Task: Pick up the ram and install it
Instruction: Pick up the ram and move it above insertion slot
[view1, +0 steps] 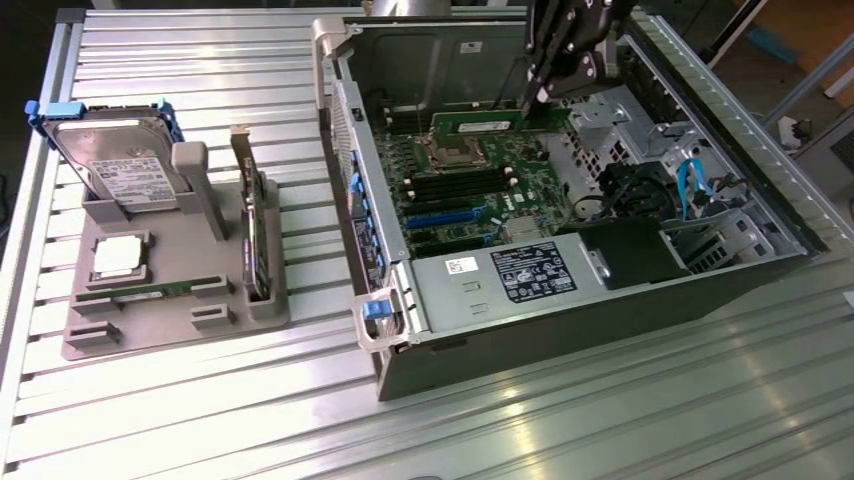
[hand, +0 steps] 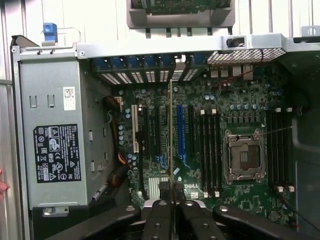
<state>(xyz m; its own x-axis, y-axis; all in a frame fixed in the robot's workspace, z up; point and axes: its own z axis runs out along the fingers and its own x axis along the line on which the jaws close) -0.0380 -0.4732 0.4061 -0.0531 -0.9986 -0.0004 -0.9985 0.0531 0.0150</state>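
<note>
The gripper (view1: 537, 106) is clamped on the ram (view1: 470, 124) — picked up, hanging over the motherboard (view1: 527, 185) by the case's (view1: 561, 335) far wall — not yet seated.

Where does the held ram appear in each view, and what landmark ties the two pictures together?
Exterior view: the ram hangs level above the motherboard, gripped between its middle and its right end.
Wrist view: the ram is edge-on, a thin line running out from the gripper across the motherboard.
Shared landmark: the power supply's black label.
</note>
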